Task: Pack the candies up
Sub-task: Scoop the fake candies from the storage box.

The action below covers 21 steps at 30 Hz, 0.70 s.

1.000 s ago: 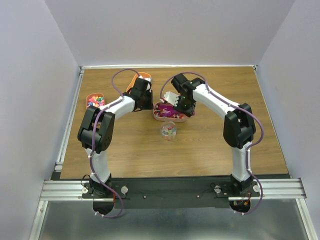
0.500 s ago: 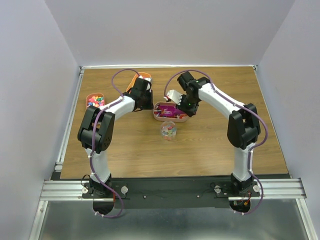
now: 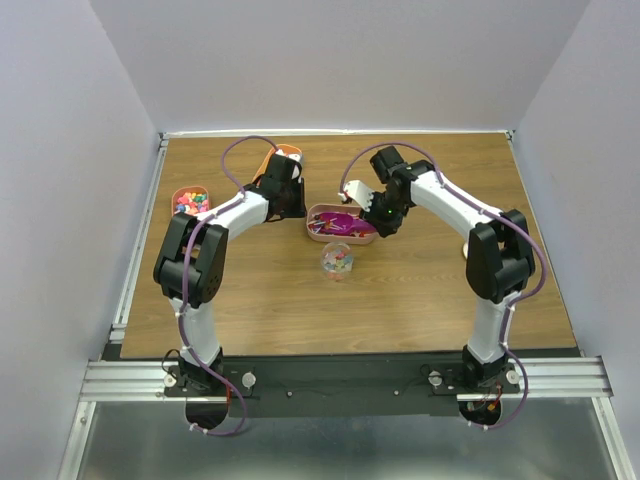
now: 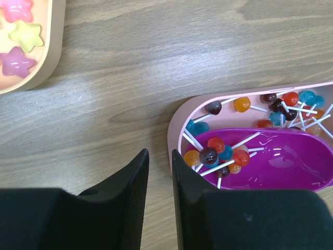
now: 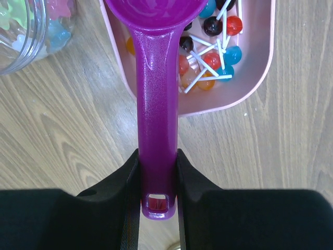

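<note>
**Scoop dragged through the pink tray, now part-loaded**

Swung outward at the elbow of the right arm (image 3: 470,215) over the past second, away from the pink tray (image 4: 175,130), with the wrist drawn round toward the tray's right end. No change at the left arm (image 3: 215,225), parked at the tray's left end as before. Nothing shifted on the table (image 3: 420,300) either. Same spot for the tray, and same for the jar (image 5: 21,31) just on the tray's near side.

Clamped firmly on the handle of the magenta scoop (image 5: 156,94) by the right gripper (image 5: 157,166). Handle out over the tray's right rim, bowl down inside the tray. Held only a narrow slit apart at the left gripper (image 4: 160,156), with nothing between the jaws, just outside the tray's left wall.

Spread over several places, the candies (image 4: 208,154). A small cluster of stick sweets in the scoop bowl, and the bulk loose on the tray floor around it. Some coloured pieces already in the jar. Star-shaped ones in a second tray (image 4: 49,47), well to the left of the pink tray.

Judged as a drag that has gathered a modest load. Probably time to lift the bowl level and carry it across the tray's near rim to the jar. Worth watching the white sticks poking over the bowl's lip, since these are likely to tip sweets out on the way.
</note>
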{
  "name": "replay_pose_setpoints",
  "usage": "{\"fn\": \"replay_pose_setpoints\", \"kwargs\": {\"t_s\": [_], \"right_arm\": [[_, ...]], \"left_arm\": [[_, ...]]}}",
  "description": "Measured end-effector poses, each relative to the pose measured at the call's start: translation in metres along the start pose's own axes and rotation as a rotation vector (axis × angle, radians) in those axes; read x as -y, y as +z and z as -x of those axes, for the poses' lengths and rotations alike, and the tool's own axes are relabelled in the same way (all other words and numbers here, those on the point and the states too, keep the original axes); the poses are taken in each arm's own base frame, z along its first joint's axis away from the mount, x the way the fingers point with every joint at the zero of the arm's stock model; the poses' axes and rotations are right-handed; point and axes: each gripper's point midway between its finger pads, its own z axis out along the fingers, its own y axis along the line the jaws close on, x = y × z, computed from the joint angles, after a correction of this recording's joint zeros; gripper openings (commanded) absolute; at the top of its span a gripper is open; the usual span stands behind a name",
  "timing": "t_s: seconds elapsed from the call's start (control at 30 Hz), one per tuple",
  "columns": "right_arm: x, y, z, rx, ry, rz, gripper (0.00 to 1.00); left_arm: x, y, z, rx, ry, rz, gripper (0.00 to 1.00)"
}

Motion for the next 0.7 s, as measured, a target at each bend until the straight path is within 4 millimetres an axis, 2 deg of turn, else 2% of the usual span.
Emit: {"fn": "replay_pose_setpoints", "kwargs": {"t_s": [0.3, 0.7], "right_arm": [[0.001, 0.006, -0.003, 0.052, 0.017, 0.005, 0.01], [0.006, -0.007, -0.006, 0.117, 0.033, -0.026, 0.01]], "left_arm": [[0.0, -0.005, 0.009, 0.026, -0.001, -0.005, 0.32], [0.002, -0.014, 0.021, 0.065, -0.003, -0.013, 0.32]]}}
